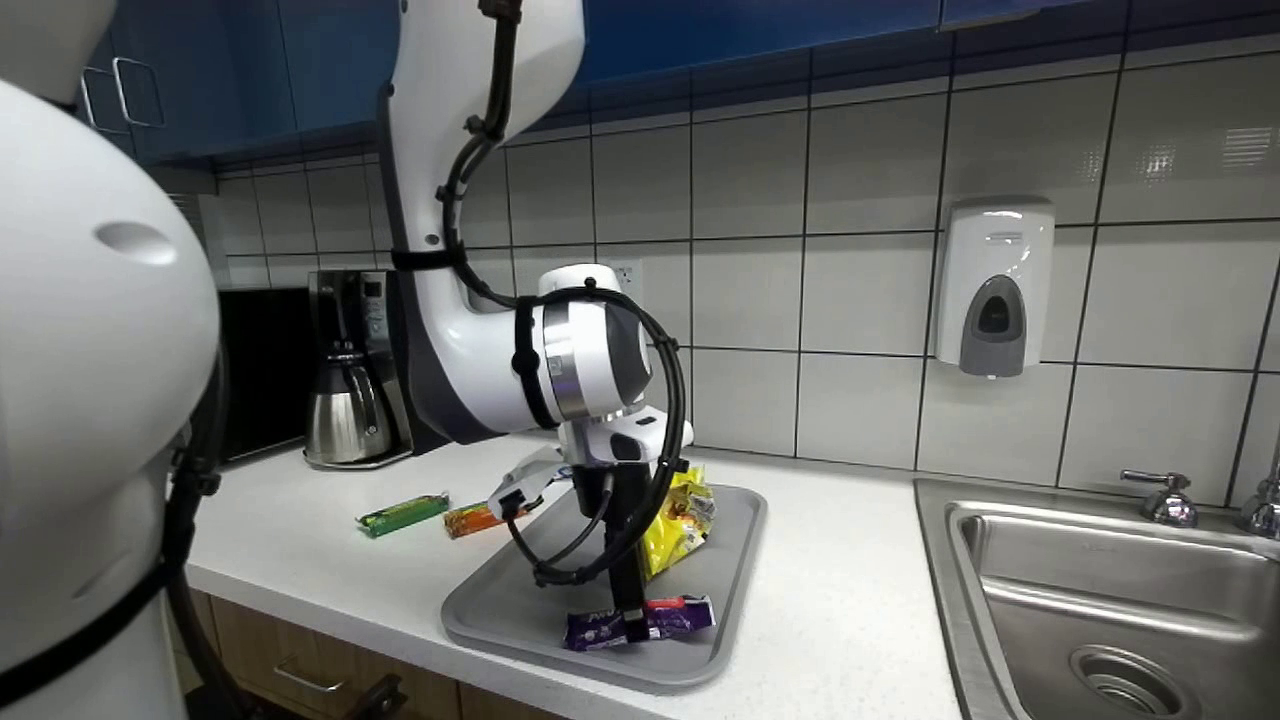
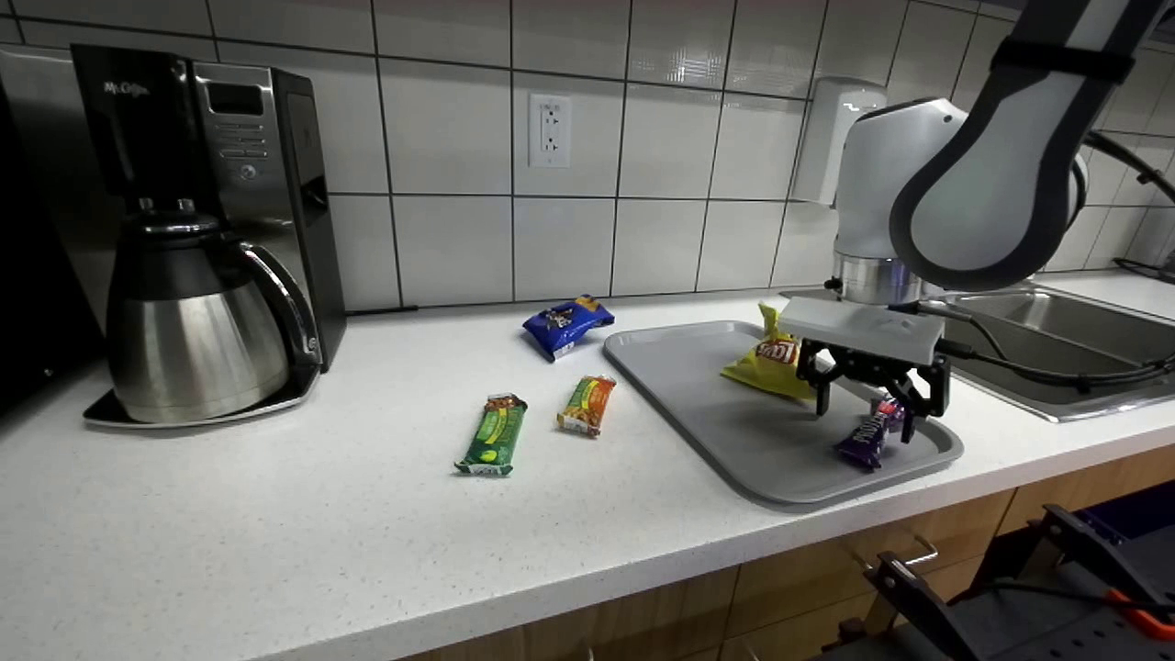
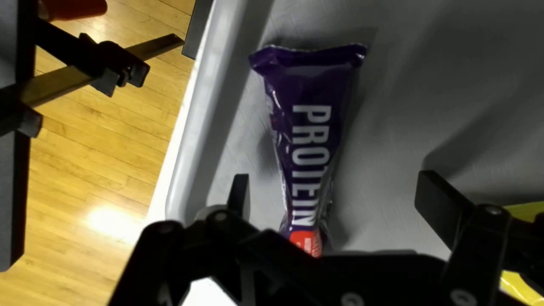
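Wrist vw: your gripper (image 3: 335, 185) hides btm end of purple bar (image 3: 312, 140); yellow bag (image 3: 527, 211) cut by R edge. In both ext. vws, sink (image 1: 962, 600) cut by R edge, print on green bar (image 2: 496, 436) too sm. for you to read.

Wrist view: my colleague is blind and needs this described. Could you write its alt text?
A purple bar labeled PROTEIN lies on a gray tray, reaching down between two black, spread fingers. Slivers of a yellow bag show at lower right; wooden floor appears at left.
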Robot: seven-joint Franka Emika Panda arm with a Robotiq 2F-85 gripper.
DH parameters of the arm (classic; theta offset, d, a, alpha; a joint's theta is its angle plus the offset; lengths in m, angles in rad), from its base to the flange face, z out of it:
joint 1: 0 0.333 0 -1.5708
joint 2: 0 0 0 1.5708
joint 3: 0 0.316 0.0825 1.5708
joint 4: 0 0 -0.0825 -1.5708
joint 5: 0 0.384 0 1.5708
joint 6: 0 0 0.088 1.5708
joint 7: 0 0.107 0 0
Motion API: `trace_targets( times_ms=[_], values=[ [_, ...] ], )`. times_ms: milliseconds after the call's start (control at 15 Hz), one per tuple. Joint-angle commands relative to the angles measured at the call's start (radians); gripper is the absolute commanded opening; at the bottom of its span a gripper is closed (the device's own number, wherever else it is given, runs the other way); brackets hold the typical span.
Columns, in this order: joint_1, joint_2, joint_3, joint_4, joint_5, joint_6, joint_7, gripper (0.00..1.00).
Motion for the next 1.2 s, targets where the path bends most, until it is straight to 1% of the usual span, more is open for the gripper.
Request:
trace_targets(
  times_ms=[0, 67, 200, 267, 333, 533, 667, 733, 800, 933, 1133],
  values=[
    [-0.025, 0.000, -0.001, -0.006, 0.014, 0.027, -0.027, 1.00],
    [-0.029, -0.001, -0.002, -0.008, 0.013, 0.031, -0.026, 0.80],
    [-0.036, -0.003, 0.000, -0.010, 0.014, 0.036, -0.028, 0.66],
    [-0.039, -0.004, 0.001, -0.010, 0.015, 0.036, -0.030, 0.56],
    [-0.041, -0.006, 0.002, -0.011, 0.014, 0.037, -0.030, 0.49],
    [-0.042, -0.010, 0.004, -0.011, 0.011, 0.048, -0.033, 0.27],
    [-0.039, -0.022, 0.003, -0.014, 0.007, 0.050, -0.030, 0.10],
    [-0.036, -0.030, 0.001, -0.017, 0.004, 0.049, -0.028, 0.03],
    [-0.034, -0.038, 0.001, -0.019, 0.002, 0.047, -0.025, 0.00],
    [-0.028, -0.058, -0.003, -0.026, -0.005, 0.042, -0.017, 0.04],
    [-0.019, -0.095, -0.008, -0.036, -0.019, 0.033, -0.003, 0.04]
  ],
)
